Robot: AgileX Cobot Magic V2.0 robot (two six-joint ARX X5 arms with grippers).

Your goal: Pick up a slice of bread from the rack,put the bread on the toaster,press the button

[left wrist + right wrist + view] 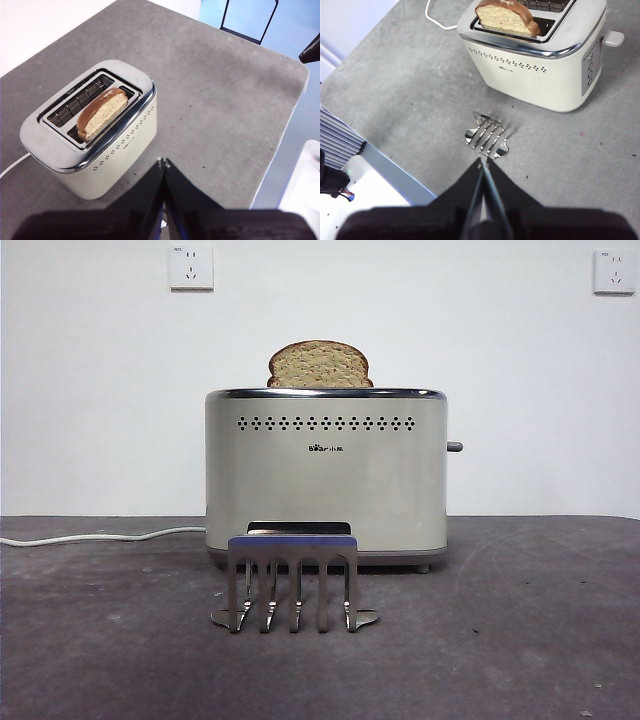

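I had one slice of bread (pixel 319 364) standing in the toaster (pixel 325 490), seated in the slot nearer the rack (pixel 293 580), its rounded top poking above the chrome rim, so to my eye only the button (pixel 455 447) was left. That small grey lever stuck out of the toaster's narrow end and sat high in its travel, so the move I judged next was a straight push downward along that end face. Both arms hung well above the table: the left gripper (pixel 163 162) had its fingers pressed together with nothing between them, and the right gripper (pixel 483 161) was the same. My right wrist camera showed the lever (pixel 613 37) plainly while my left one did not show it, so I reckoned the right arm the better placed. I counted one toaster with two slots, one slice, one bare rack, one lever.
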